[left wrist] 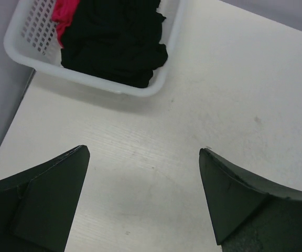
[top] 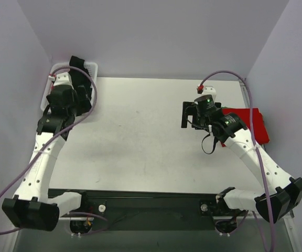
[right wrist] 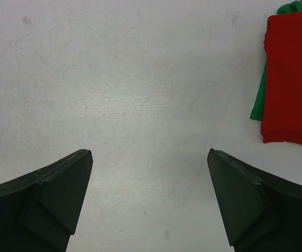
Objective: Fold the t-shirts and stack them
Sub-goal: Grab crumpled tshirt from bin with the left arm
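A crumpled black t-shirt (left wrist: 117, 39) fills the white mesh basket (left wrist: 96, 84), with a magenta-pink t-shirt (left wrist: 64, 13) bunched at its far left side. My left gripper (left wrist: 143, 152) hangs open over bare table just in front of the basket, holding nothing. A folded bright red t-shirt (right wrist: 292, 79) lies flat at the table's right edge (top: 250, 123), on top of a green cloth (right wrist: 258, 100). My right gripper (right wrist: 150, 153) is open and empty above the table, to the left of the red t-shirt (top: 185, 115).
The basket (top: 90, 65) stands in the back left corner against the wall, mostly covered by my left arm in the top view. Grey walls close the table at the back and on both sides. White tabletop (top: 140, 126) spreads between the two arms.
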{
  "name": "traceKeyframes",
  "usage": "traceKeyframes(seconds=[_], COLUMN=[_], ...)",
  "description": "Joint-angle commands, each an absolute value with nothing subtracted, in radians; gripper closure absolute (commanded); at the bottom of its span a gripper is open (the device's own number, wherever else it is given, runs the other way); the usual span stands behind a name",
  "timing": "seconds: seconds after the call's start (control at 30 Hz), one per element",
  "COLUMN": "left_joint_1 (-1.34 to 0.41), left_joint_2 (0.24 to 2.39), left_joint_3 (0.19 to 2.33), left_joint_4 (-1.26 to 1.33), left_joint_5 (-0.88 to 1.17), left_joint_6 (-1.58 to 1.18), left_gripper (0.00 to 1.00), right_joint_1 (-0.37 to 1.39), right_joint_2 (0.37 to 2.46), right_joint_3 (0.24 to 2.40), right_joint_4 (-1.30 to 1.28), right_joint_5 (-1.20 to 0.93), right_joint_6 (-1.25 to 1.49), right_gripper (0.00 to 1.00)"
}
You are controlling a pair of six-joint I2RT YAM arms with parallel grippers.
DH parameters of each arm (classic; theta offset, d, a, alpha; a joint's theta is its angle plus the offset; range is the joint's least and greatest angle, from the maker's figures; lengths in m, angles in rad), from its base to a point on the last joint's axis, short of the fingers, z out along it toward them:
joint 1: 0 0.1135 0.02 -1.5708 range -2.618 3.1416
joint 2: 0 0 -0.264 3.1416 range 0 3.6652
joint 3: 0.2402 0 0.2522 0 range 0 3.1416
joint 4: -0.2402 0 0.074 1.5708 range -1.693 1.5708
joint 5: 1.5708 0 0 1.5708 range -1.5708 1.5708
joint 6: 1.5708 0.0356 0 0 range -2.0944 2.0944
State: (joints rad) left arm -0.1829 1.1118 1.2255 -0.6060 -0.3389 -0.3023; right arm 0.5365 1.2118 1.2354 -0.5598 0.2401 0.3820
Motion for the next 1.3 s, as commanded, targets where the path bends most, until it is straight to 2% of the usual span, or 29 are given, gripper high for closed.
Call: traceKeyframes(seconds=[0.0,0.47,0.73,0.97,1.07,1.13,1.17,1.2,1.27], left_joint_1=[-0.034,0.072,0.075,0.078,0.086,0.089,0.095,0.1,0.113], left_joint_2=[1.228,1.905,2.178,2.191,2.181,2.162,2.149,2.122,2.096], left_joint_3=[1.342,1.842,2.179,2.128,2.091,2.062,2.036,1.996,1.962], left_joint_4=[-0.566,-0.679,-0.905,-0.94,-0.939,-0.927,-0.893,-0.873,-0.829], left_joint_5=[-0.191,-0.178,-0.276,-0.285,-0.272,-0.253,-0.246,-0.214,-0.172], left_joint_6=[-0.272,-0.193,-0.19,-0.192,-0.201,-0.212,-0.215,-0.218,-0.233], left_gripper=[0.03,0.04,0.13,0.23,0.29,0.4,0.46,0.59,0.75], right_joint_1=[0.534,0.476,0.404,0.365,0.357,0.356,0.354,0.353,0.351], right_joint_2=[1.247,1.341,1.347,1.342,1.347,1.35,1.351,1.35,1.348], right_joint_3=[1.296,1.425,1.433,1.405,1.408,1.41,1.41,1.411,1.41], right_joint_4=[-0.535,-0.529,-0.532,-0.534,-0.534,-0.534,-0.535,-0.534,-0.535], right_joint_5=[0.27,0.238,0.193,0.167,0.155,0.149,0.146,0.141,0.138], right_joint_6=[0.347,0.281,0.308,0.334,0.336,0.333,0.333,0.333,0.331], right_gripper=[0.02,0.01,0.0,0.0,0.0,0.0,0.0,0.0,0.0])
